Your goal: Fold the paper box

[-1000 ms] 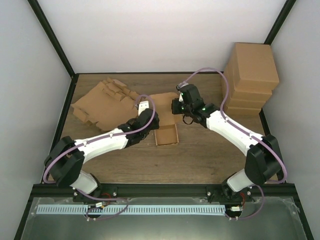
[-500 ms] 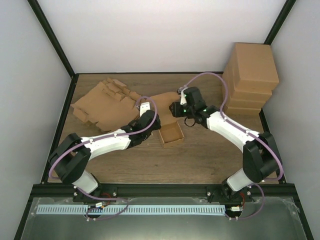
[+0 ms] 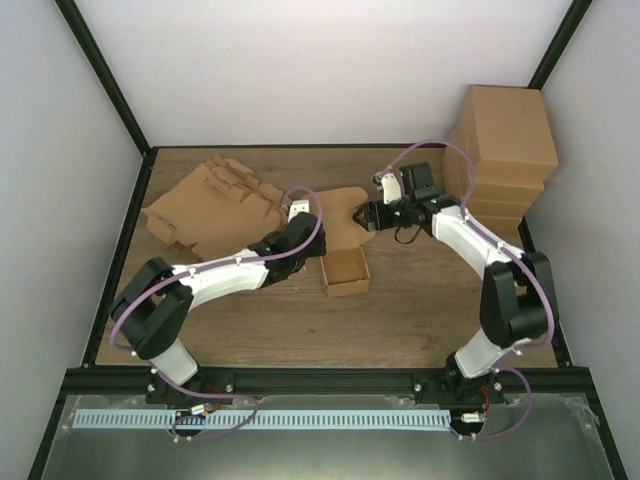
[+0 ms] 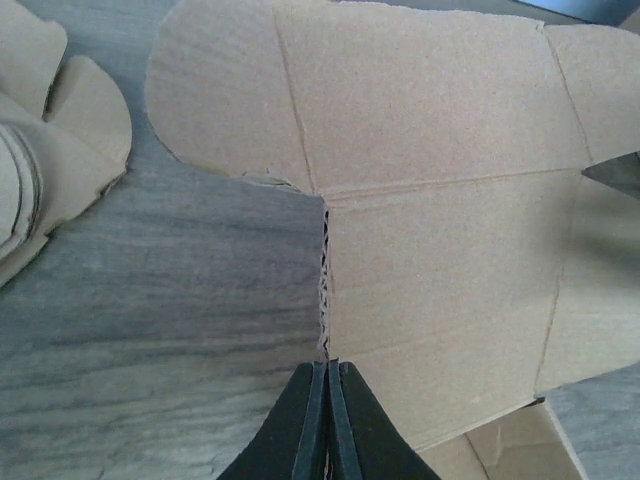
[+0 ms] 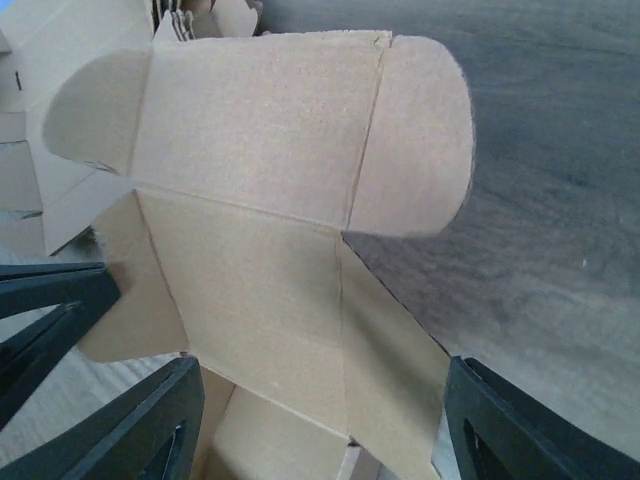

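Note:
The paper box [image 3: 345,272] stands open-topped mid-table, its lid panel [image 3: 338,205] with rounded side flaps reaching toward the back. My left gripper [image 3: 303,237] is shut on the lid's left side flap; in the left wrist view its tips [image 4: 328,368] pinch the corrugated edge of the box [image 4: 440,200]. My right gripper [image 3: 362,215] hovers at the lid's right side, open. In the right wrist view the box [image 5: 260,200] fills the space ahead of the right gripper [image 5: 320,420], whose fingers [image 5: 150,430] stand wide apart and touch nothing.
A pile of flat cardboard blanks [image 3: 205,205] lies at the back left, its edge also in the left wrist view [image 4: 50,150]. Several finished boxes [image 3: 505,160] are stacked at the back right. Black frame posts border the table.
My right gripper has opened and drawn back to the right, away from the lid. The box has shifted slightly right and toward the front, with my left gripper still shut on it.

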Controlling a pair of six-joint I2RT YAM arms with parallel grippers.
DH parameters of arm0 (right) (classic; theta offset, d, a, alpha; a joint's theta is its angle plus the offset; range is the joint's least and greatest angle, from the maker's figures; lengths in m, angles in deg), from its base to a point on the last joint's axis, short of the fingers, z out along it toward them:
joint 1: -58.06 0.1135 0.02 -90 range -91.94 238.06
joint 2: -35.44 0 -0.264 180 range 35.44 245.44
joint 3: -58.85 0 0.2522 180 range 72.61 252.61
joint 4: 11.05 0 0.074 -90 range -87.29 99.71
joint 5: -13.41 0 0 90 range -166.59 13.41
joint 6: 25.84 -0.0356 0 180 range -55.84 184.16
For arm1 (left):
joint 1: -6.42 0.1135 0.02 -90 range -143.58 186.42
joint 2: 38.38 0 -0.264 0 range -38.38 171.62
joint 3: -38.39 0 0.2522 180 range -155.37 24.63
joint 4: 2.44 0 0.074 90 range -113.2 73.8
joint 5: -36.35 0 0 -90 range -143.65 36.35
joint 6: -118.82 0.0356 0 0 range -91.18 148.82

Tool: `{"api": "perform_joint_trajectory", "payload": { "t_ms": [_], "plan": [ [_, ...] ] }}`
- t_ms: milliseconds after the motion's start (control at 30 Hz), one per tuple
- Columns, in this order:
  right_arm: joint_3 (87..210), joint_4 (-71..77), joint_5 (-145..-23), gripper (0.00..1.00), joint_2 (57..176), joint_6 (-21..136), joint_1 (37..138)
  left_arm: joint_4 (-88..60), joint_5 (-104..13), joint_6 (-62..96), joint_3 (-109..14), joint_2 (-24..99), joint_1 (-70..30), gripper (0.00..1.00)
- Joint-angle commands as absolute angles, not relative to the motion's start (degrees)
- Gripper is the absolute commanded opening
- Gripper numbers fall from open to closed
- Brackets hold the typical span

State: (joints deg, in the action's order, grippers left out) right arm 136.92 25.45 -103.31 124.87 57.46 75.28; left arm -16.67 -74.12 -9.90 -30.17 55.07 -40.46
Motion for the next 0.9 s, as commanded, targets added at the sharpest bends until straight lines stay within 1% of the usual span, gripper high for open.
{"api": "perform_joint_trajectory", "payload": {
  "t_ms": [0, 67, 100, 167, 233, 367, 400, 467, 533, 600, 800, 867],
  "plan": [
    [144.7, 29.2, -106.0, 0.68, 131.6, 63.4, 73.3, -18.9, -70.9, -7.2, -33.6, 56.9, -39.0, 0.04],
    [147.1, 30.2, -102.6, 0.66, 133.7, 63.3, 73.3, -18.5, -70.8, -7.1, -33.4, 56.7, -39.0, 0.04],
    [148.1, 31.0, -101.5, 0.64, 134.7, 63.5, 73.3, -18.6, -70.7, -7.1, -33.5, 56.7, -39.0, 0.04],
    [150.3, 33.0, -101.4, 0.56, 136.4, 64.2, 73.3, -18.7, -70.6, -7.0, -33.7, 56.9, -39.0, 0.04],
    [150.5, 33.5, -101.8, 0.52, 136.7, 64.2, 73.3, -18.6, -70.4, -6.7, -33.7, 57.1, -39.0, 0.04],
    [147.2, 30.0, -99.0, 0.54, 133.8, 64.0, 73.3, -18.7, -70.7, -6.3, -33.9, 57.6, -39.0, 0.04],
    [146.7, 29.7, -99.9, 0.5, 133.1, 64.6, 73.3, -18.7, -70.6, -6.3, -34.0, 57.7, -39.0, 0.04],
    [147.1, 30.3, -101.5, 0.35, 133.0, 64.8, 73.3, -18.9, -70.6, -6.1, -34.3, 57.8, -39.0, 0.04],
    [147.5, 31.6, -103.9, 0.26, 133.3, 64.9, 73.3, -19.1, -70.7, -6.0, -34.5, 58.0, -39.0, 0.04],
    [147.4, 32.6, -104.6, 0.26, 133.5, 64.7, 73.4, -19.1, -70.5, -5.9, -34.6, 58.0, -39.0, 0.04],
    [146.5, 34.0, -104.0, 0.34, 132.3, 65.7, 74.4, -19.0, -70.2, -5.6, -34.5, 57.9, -39.0, 0.04],
    [146.8, 34.7, -103.8, 0.33, 132.4, 65.6, 74.8, -18.9, -69.9, -5.5, -34.6, 58.1, -39.0, 0.04]
  ]
}}
